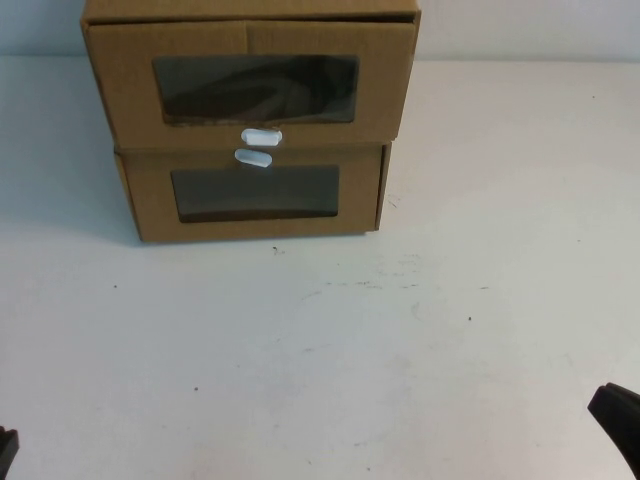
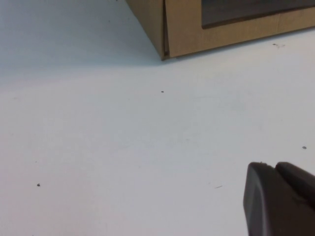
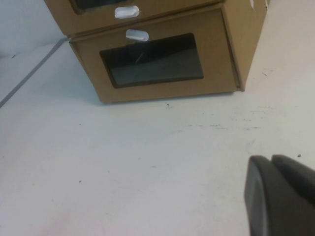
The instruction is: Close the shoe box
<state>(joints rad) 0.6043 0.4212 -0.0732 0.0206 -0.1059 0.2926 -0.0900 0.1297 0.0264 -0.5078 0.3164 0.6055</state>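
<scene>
Two brown cardboard shoe boxes stand stacked at the far middle of the white table. The upper box has a dark window and a white handle; its front stands slightly forward of the lower box, which has its own white handle. Both fronts look flat against their boxes. The lower box also shows in the right wrist view, and its corner shows in the left wrist view. My left gripper is shut and empty at the near left corner. My right gripper is shut and empty at the near right.
The white table stretches between the grippers and the boxes, with only small specks on it. A pale wall runs behind the boxes.
</scene>
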